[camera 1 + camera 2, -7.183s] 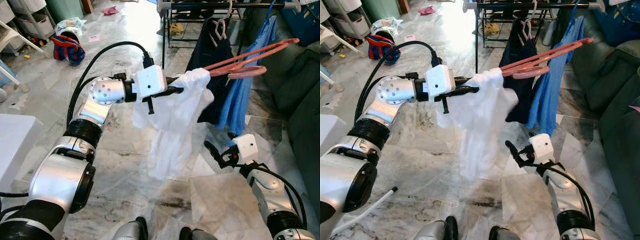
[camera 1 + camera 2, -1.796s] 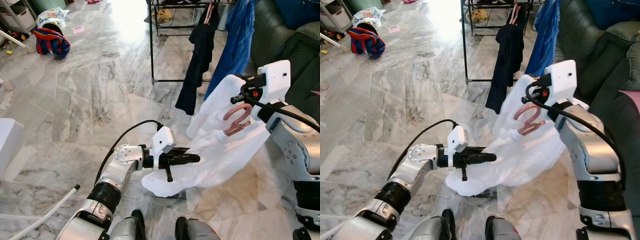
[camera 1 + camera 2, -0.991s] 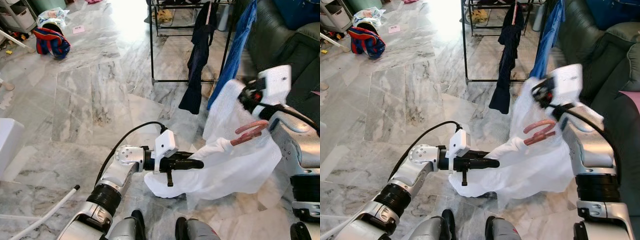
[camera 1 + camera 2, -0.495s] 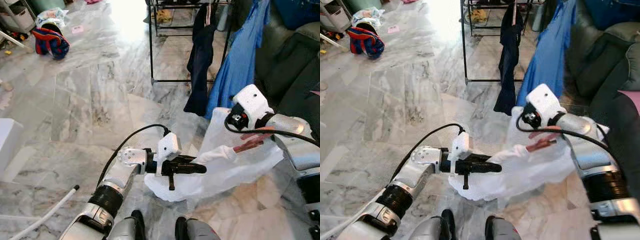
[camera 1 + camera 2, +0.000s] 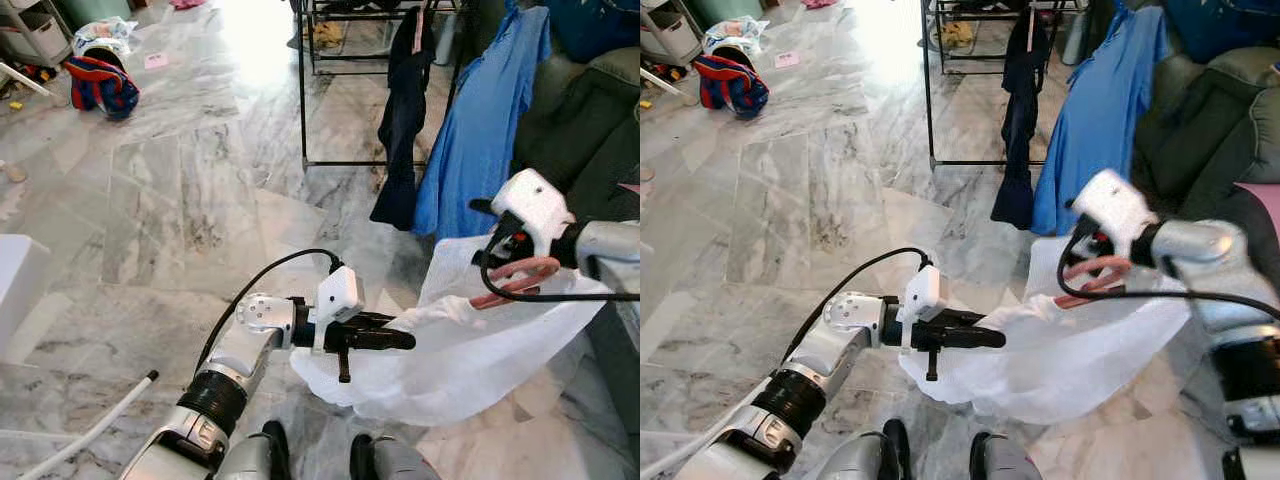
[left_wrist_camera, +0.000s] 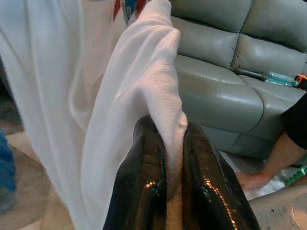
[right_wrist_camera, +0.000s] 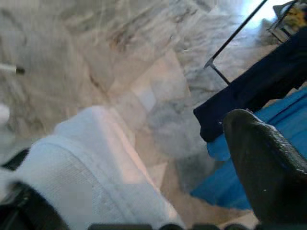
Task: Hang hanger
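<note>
A white garment (image 5: 470, 350) hangs stretched between my two grippers, low over the marble floor. My left gripper (image 5: 405, 340) is shut on one fold of it; the left wrist view has both black fingers (image 6: 144, 172) pinching the white cloth (image 6: 144, 81). My right gripper (image 5: 497, 262) is out to the right, shut on a pink hanger (image 5: 520, 280) that sits inside the garment's upper edge. One black finger (image 7: 264, 163) and the white cloth (image 7: 86, 158) appear in the right wrist view. The black drying rack (image 5: 303, 90) stands ahead.
A dark garment (image 5: 400, 110) and a blue garment (image 5: 475, 130) hang on the rack. A dark green sofa (image 5: 590, 110) lies to the right. A red and blue bag (image 5: 100, 85) is far left. A white pole (image 5: 90, 430) lies near my feet. A person's leg (image 6: 283, 153) rests by a grey sofa.
My right arm has swung right and up with the hanger, pulling the white garment wider. The left gripper has moved lower, still pinching the cloth.
</note>
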### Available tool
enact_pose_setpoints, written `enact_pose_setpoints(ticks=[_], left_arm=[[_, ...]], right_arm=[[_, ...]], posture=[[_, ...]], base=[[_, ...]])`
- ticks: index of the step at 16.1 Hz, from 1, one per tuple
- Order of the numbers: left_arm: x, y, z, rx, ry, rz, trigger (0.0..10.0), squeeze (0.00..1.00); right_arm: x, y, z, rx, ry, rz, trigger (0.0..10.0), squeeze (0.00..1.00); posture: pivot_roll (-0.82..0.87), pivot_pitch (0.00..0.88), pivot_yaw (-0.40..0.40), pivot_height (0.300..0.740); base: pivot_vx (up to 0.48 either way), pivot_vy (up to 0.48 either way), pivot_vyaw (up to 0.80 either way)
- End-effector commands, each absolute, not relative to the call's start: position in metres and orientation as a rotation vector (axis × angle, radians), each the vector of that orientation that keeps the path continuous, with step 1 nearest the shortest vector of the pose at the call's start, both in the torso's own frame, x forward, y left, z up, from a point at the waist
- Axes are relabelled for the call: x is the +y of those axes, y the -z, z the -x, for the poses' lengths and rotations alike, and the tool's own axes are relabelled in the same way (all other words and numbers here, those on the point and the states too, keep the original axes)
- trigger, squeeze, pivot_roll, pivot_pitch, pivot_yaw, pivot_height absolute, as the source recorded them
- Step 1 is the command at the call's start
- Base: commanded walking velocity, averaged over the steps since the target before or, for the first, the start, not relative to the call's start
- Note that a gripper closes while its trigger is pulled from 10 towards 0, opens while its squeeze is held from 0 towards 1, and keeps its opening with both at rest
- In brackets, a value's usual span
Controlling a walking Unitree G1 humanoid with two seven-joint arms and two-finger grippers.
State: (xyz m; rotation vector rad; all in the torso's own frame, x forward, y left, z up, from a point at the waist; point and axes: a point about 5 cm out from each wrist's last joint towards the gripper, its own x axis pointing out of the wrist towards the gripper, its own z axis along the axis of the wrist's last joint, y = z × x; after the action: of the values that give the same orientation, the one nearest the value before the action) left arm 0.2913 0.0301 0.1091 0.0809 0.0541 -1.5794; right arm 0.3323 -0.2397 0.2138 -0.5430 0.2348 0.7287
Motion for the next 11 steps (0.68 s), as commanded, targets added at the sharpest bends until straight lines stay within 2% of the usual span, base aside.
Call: enact_pose_setpoints(ticks=[1, 2, 4, 6, 8, 11], left_arm=[[0.03, -0.111, -0.291, 0.038, 1.593, -0.095, 10.0, 0.0], [0.031, -0.11, -0.291, 0.043, 1.593, -0.099, 10.0, 0.0], [0.032, -0.11, -0.291, 0.048, 1.594, -0.102, 10.0, 0.0], [0.032, -0.109, -0.291, 0.053, 1.598, -0.107, 10.0, 0.0], [0.034, -0.11, -0.293, 0.055, 1.596, -0.112, 10.0, 0.0], [0.035, -0.109, -0.293, 0.057, 1.592, -0.112, 10.0, 0.0]], right_arm=[[-0.254, -0.216, -0.325, 0.264, -0.753, 0.522, 10.0, 1.0], [-0.258, -0.216, -0.315, 0.289, -0.838, 0.485, 10.0, 1.0], [-0.271, -0.23, -0.317, 0.254, -0.801, 0.402, 10.0, 1.0], [-0.281, -0.22, -0.303, 0.37, -0.879, 0.472, 10.0, 1.0], [-0.294, -0.209, -0.296, 0.488, -0.873, 0.589, 10.0, 1.0], [-0.303, -0.21, -0.296, 0.504, -0.844, 0.619, 10.0, 1.0]], posture=[[-0.16, 0.22, -0.005, 0.74], [-0.16, 0.22, -0.005, 0.74], [-0.16, 0.219, 0.0, 0.74], [-0.16, 0.216, 0.002, 0.74], [-0.16, 0.217, 0.005, 0.74], [-0.16, 0.217, 0.008, 0.74]], base=[[0.0, 0.0, 0.0], [0.0, 0.0, 0.0], [0.0, 0.0, 0.0], [0.0, 0.0, 0.0], [0.0, 0.0, 0.0], [0.0, 0.0, 0.0]])
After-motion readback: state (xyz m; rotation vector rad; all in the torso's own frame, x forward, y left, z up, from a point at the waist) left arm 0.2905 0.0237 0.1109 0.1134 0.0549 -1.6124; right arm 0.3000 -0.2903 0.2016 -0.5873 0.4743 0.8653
